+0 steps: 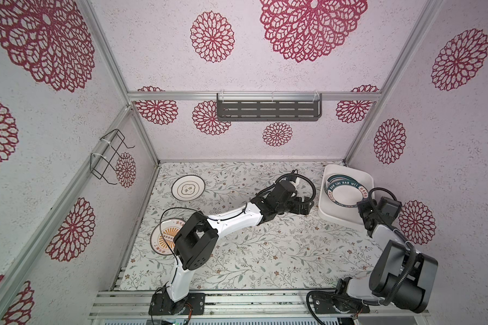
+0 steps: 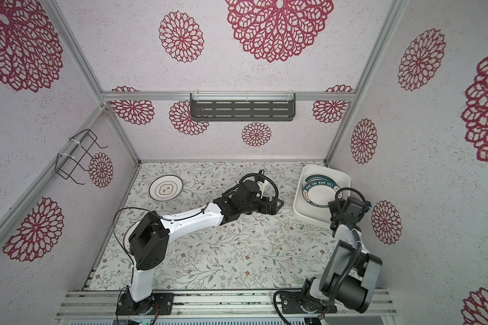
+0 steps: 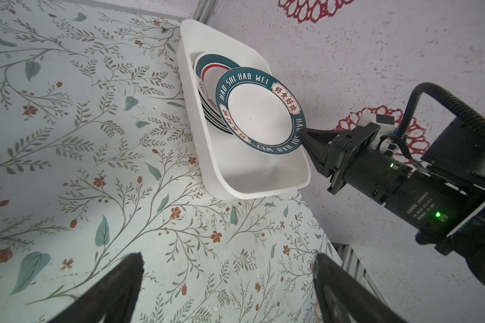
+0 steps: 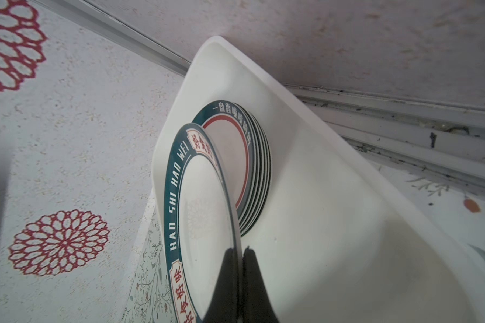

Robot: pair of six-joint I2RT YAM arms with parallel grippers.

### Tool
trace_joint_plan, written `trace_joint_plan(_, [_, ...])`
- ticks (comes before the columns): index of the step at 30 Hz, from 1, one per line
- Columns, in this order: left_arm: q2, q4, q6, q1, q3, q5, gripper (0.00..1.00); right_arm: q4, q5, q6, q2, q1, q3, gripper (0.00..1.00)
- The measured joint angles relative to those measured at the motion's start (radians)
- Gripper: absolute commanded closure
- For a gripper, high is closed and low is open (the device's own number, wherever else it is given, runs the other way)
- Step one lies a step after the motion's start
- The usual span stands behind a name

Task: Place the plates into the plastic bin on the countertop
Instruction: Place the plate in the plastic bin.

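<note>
The white plastic bin (image 1: 328, 216) (image 3: 207, 156) stands at the countertop's (image 1: 265, 253) back right corner. My right gripper (image 3: 301, 131) (image 4: 240, 250) is shut on the rim of a teal-rimmed plate (image 1: 347, 194) (image 3: 259, 112) (image 4: 202, 212), which tilts over the bin above a stack of several plates (image 3: 207, 70) (image 4: 235, 145) lying flat inside. My left gripper (image 1: 307, 206) (image 3: 227, 254) hangs open and empty above the countertop, just left of the bin. A dark-ringed plate (image 1: 188, 187) lies at the back left. An orange sunburst plate (image 1: 164, 237) lies partly hidden under my left arm.
A dark slotted shelf (image 1: 268, 108) hangs on the back wall and a black wire rack (image 1: 107, 157) on the left wall. Aluminium rails (image 1: 265, 298) carrying both arm bases run along the front edge. The bin sits close against the right wall.
</note>
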Motion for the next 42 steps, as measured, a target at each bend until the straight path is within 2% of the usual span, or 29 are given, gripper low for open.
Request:
trace_joint_plan(15, [0.018,-0.003,-0.005,0.007,0.011,0.007,0.03,0.108,-0.001,0.037,0.33,-0.007,0.21,1.0])
trace_joint_plan(23, [0.023,-0.003,-0.015,0.016,0.011,0.006,0.03,0.085,-0.026,0.044,0.37,-0.006,0.249,1.0])
trace_joint_plan(25, [0.023,-0.003,-0.019,0.018,0.011,0.006,0.03,0.066,-0.032,0.033,0.373,-0.006,0.269,0.95])
trace_joint_plan(29, [0.023,-0.003,-0.024,0.019,0.011,-0.001,0.03,0.037,-0.055,0.008,0.373,-0.001,0.286,0.77])
trace_joint_plan(31, [0.023,-0.003,-0.025,0.019,0.011,-0.006,0.03,0.012,-0.062,-0.008,0.373,0.0,0.289,0.62])
trace_joint_plan(36, [0.013,-0.002,-0.029,0.019,-0.03,-0.031,0.03,-0.075,-0.081,-0.062,0.372,0.001,0.324,0.34])
trace_joint_plan(42, [-0.079,-0.024,-0.037,0.019,-0.139,-0.085,0.03,-0.149,-0.072,-0.103,0.308,0.015,0.33,0.16])
